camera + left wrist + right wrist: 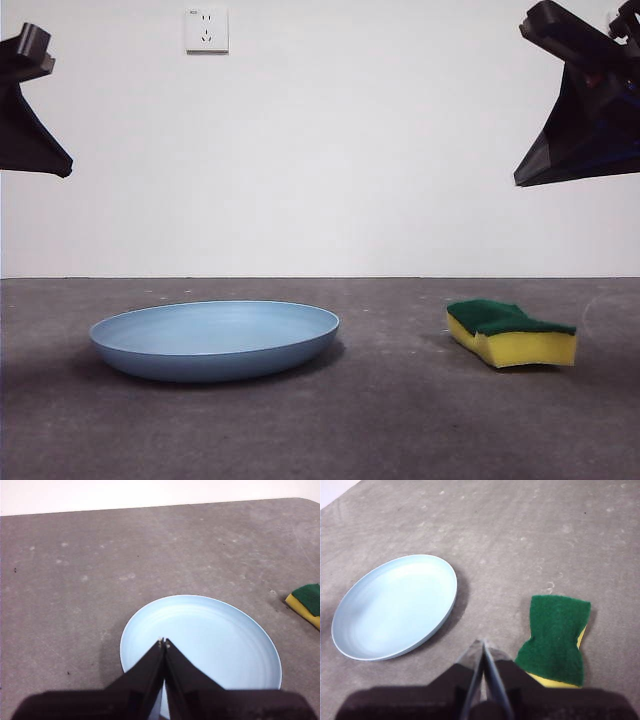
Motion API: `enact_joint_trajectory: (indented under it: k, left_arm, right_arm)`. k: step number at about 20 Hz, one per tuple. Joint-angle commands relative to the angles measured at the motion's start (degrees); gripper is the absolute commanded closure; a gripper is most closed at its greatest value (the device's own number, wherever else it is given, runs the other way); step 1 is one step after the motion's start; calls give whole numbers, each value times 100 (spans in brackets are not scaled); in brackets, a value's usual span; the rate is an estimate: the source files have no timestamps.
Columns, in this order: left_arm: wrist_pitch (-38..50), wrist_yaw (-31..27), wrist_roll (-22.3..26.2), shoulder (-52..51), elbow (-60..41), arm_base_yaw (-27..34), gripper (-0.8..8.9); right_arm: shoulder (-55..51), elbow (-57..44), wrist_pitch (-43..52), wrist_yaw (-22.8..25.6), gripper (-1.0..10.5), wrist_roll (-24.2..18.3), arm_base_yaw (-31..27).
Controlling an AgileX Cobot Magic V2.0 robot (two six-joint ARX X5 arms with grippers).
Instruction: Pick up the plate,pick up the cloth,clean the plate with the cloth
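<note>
On the grey table [400, 420], the largest thing is the plate [215, 340], light blue, round and shallow, resting flat and empty toward the left side of the front view. A white wall [350, 150] closes off the far edge, with a socket plate [206, 29] high up on it.

My left gripper [163, 641] hangs high up, to the left of the plate, jaws pressed together tip to tip. From the left wrist view the tips appear against the plate's inner surface [210, 645], a little in from its rim; a shadow falls beside them, so I take it the tips are clear of the plate, though the angle makes that hard to confirm.

My right gripper [482, 642] is likewise closed, jaws meeting at a thin seam. It hovers high on the cloth's side of the table, with the plate [395, 605] off to the other side.

The cloth [510, 333] is the smallest item: a yellow sponge, dark green scouring face up, wavy sides, lying flat and well apart from the plate. In the left wrist view only its corner [307, 602] shows.

In the front view both arms show as dark shapes at the top corners, high off the table.
</note>
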Motion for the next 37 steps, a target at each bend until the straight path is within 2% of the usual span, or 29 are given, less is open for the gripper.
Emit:
enact_joint_trajectory:
  k: [1, 6, 10, 15, 20, 37]
  left_arm:
    - [-402, -114, 302, -361, 4, 68, 814]
    - [-1338, -26, 350, -1694, -107, 719, 814]
    - [-1029, 734, 350, -2704, -896, 1480, 814]
    - [-822, 953, 317, -3567, -1722, 1961, 814]
    - [-1580, 944, 308, -3807, -1742, 2186, 814]
    - [-1558, 925, 369, -3805, -1742, 2223, 814]
  right_arm:
    - [0, -26, 24, 13, 945, 52, 2]
    - [-7, -28, 22, 17, 946, 52, 2]
    - [-7, -28, 22, 15, 946, 52, 2]
    - [-7, -28, 22, 15, 946, 52, 2]
    - [-7, -26, 22, 15, 945, 52, 2]
    - [-7, -26, 22, 15, 946, 52, 2]
